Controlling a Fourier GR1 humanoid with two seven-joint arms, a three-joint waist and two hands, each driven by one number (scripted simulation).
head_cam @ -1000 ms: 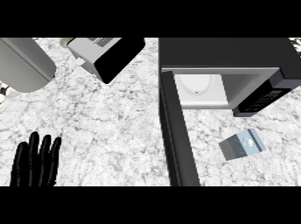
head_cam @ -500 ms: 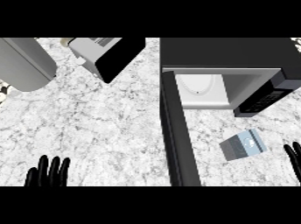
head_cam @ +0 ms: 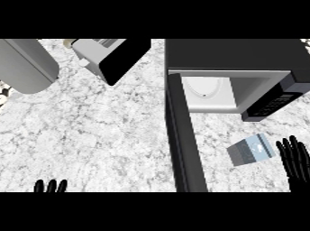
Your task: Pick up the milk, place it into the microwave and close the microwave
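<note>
Head view: we see the milk (head_cam: 252, 150), a small blue-grey carton, lying on the marble worktop (head_cam: 104, 131) near its right edge, in front of the microwave (head_cam: 244, 63) and just to the right of the open microwave door (head_cam: 184, 144), which stands edge-on toward us. The cavity (head_cam: 211, 92) is open, with a pale turntable plate inside.

Our right hand (head_cam: 298, 163) sits just beside the carton on its right, fingers straight and spread, holding nothing and not touching it. Our left hand (head_cam: 51, 186) shows only as fingertips at the worktop's near edge, left side; the fingers appear straight and hold nothing.

We judge the task to be at the reach step: the carton is not yet grasped.

Handling notes. We expect the carton to be light and moderately stiff, with flat smooth faces that may slip or dent under a narrow pinch. We recommend closing thumb and fingers across two opposite flat sides, near the middle of the body. The door edge stands close on the carton's left, so the lift should clear it before swinging toward the cavity.

A toaster (head_cam: 107, 56) occupies the far left area, well apart.
</note>
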